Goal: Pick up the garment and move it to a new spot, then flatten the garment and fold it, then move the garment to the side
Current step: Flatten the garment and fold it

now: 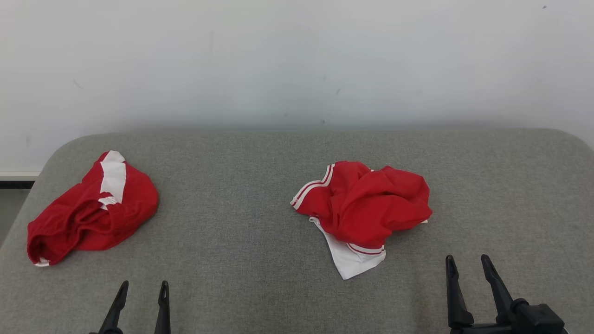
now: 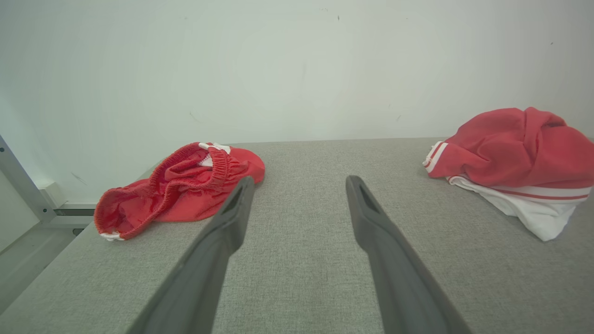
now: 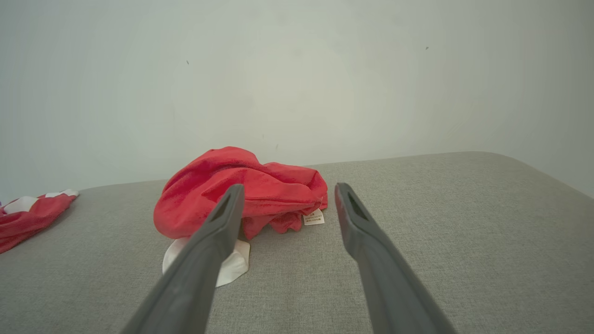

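On the grey padded surface [image 1: 260, 241], just ahead of your right gripper [image 1: 467, 258], the crumpled red-and-white garment [image 1: 366, 204] lies untouched. Your left gripper [image 1: 144, 283] and the right one stand wide open, empty. Pick-up not begun; next, probably reach forward and pinch a raised fold.

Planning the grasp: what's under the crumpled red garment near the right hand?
White fabric with red stripes pokes out beneath the red garment; how far it runs underneath is covered.

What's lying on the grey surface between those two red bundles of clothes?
Nothing: in the head view, only bare grey padded surface stretches between the red shorts on the left and the crumpled red-and-white garment.
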`<state>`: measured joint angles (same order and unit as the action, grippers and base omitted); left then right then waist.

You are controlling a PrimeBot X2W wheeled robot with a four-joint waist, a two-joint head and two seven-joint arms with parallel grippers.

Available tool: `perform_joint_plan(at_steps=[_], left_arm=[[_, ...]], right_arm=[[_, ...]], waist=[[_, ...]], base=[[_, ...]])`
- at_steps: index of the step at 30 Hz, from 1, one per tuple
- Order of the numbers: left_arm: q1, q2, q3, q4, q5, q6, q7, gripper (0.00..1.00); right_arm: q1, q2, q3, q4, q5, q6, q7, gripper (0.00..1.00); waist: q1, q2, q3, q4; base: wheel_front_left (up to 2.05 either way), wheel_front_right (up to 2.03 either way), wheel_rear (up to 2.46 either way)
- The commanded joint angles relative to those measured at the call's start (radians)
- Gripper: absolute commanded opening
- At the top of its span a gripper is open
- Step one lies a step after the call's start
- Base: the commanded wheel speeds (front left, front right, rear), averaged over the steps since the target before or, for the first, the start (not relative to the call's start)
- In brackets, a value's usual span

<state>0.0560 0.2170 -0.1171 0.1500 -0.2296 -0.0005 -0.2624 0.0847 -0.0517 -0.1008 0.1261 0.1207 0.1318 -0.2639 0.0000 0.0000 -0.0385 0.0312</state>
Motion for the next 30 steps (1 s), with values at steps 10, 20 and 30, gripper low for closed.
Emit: perform_joint_plan(at_steps=[10,20,30], left_arm=[[0.002,-0.01,0.012,0.005,0.014,-0.008,-0.004,1.0],[0.001,-0.016,0.018,0.008,0.021,-0.014,-0.004,1.0],[-0.024,-0.03,0.02,0.005,0.024,-0.013,-0.004,1.0]], right_arm=[[0.002,0.003,0.001,-0.004,0.002,-0.002,-0.001,1.0],[-0.001,0.003,0.003,-0.003,0.003,-0.002,-0.001,1.0],[-0.004,0.003,0.004,-0.002,0.002,-0.002,-0.001,1.0]], waist=[[0.0,0.0,0.001,0.003],[0.0,0.0,0.007,0.002],[0.0,0.0,0.012,-0.004]], base=[[0.0,0.0,0.0],[0.0,0.0,0.0],[0.0,0.0,0.0]])
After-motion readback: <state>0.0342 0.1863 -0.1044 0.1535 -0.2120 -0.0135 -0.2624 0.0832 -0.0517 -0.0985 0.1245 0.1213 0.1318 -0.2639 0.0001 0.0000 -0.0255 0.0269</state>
